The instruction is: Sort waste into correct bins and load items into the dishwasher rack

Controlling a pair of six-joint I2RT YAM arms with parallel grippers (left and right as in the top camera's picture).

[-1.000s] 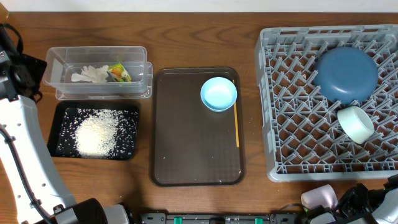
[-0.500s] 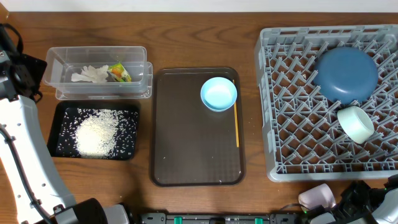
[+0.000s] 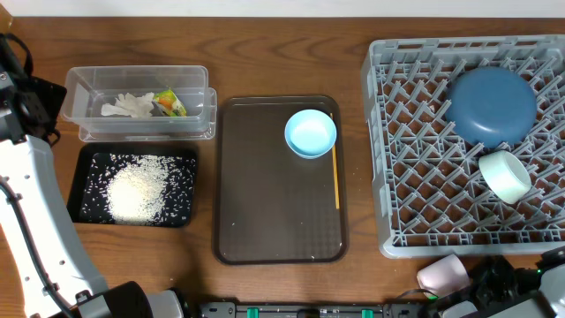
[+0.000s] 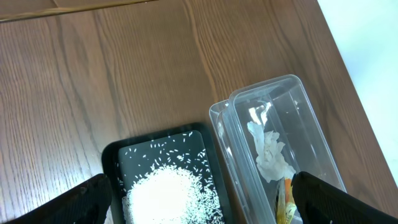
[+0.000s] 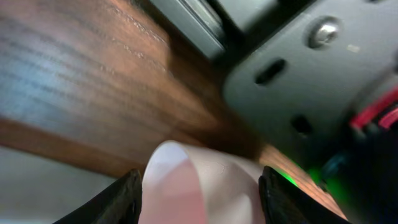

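Note:
My right gripper (image 5: 199,199) is part open around the small pink cup (image 5: 205,180), which lies on its side between the fingers at the table's front edge, just below the grey dishwasher rack (image 3: 388,132); the cup also shows in the overhead view (image 3: 443,275). The rack holds the dark-blue plate (image 3: 491,106) and the mint-white bowl (image 3: 505,176). The light-blue dish (image 3: 310,133) sits on the brown tray (image 3: 274,212). The clear tub (image 3: 88,88) holds the tissue (image 3: 125,106) and wrapper (image 3: 171,102). The black tray (image 3: 84,163) holds the rice (image 3: 137,190). My left gripper (image 4: 199,202) is open, high above the two bins.
A thin yellow stick (image 3: 335,177) lies along the brown tray's right side. The rack's front rim is right behind the pink cup. The left arm's white body (image 3: 35,221) runs down the table's left edge.
My right gripper has nudged the pink cup a little to the left along the front edge of the table. The left arm has not moved.

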